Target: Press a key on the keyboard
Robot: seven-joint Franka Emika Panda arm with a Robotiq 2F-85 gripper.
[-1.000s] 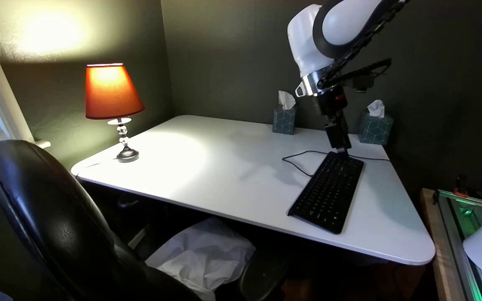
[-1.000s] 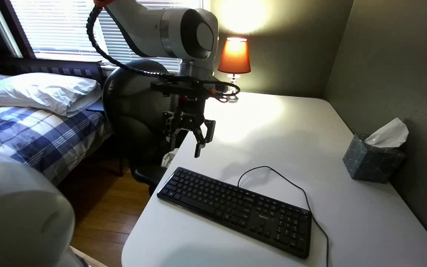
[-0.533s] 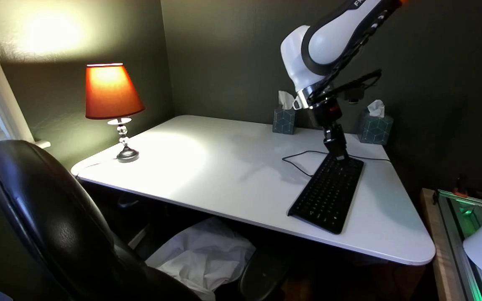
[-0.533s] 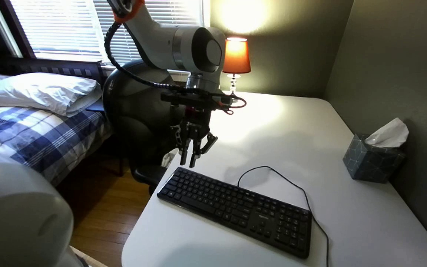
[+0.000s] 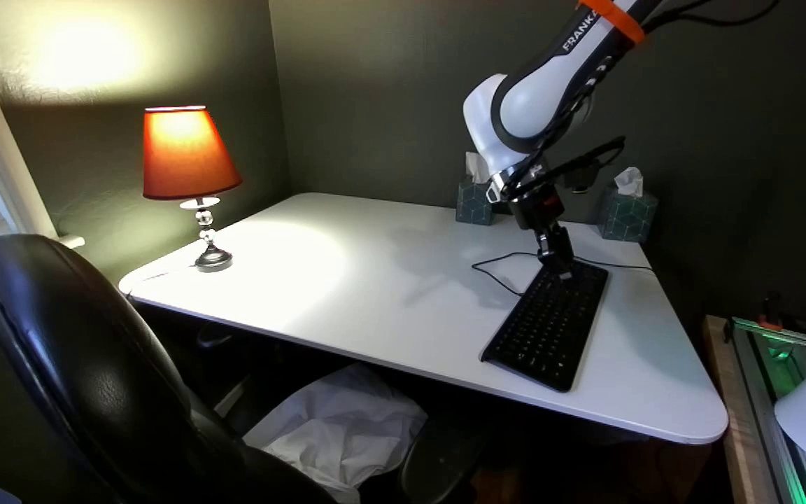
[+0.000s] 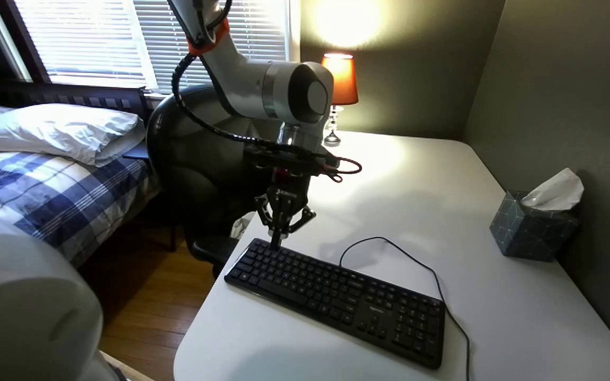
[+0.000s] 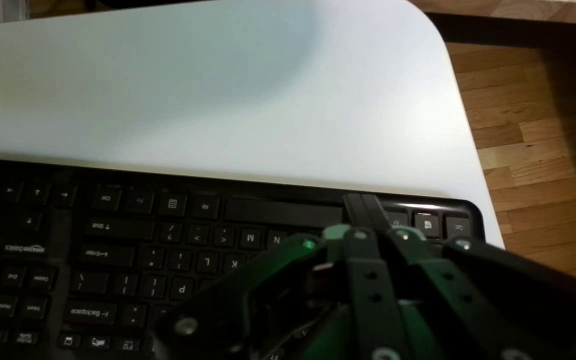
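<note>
While your gripper (image 6: 275,245) points downward, its two fingers (image 7: 354,212) are together, side by side, as you can see in the wrist view. Directly below it you have the keyboard (image 6: 337,304), which lies flat on the white table (image 6: 495,307), and your gripper is over the part near the end opposite to the number pad (image 6: 416,324). Whether the fingers touch a key or are just above it, you cannot tell from any of the views. In the wrist view they hide one end of the space bar (image 7: 283,212), and the Windows key (image 7: 426,225) shows near them. The number pad is well apart from your gripper, and the thin black cable (image 6: 434,272) curves over the table, also apart from it. In an exterior view, one tissue box (image 5: 471,206) and another tissue box (image 5: 629,218) stand beyond your gripper near the wall (image 5: 375,126), one to each side. The lamp (image 5: 189,157), which is lit under its orange shade, is on the table, well apart from your gripper. In an exterior view you find also the black chair (image 6: 199,174) behind your gripper, and farther from it the bed (image 6: 56,196) with a white pillow (image 6: 61,129).
</note>
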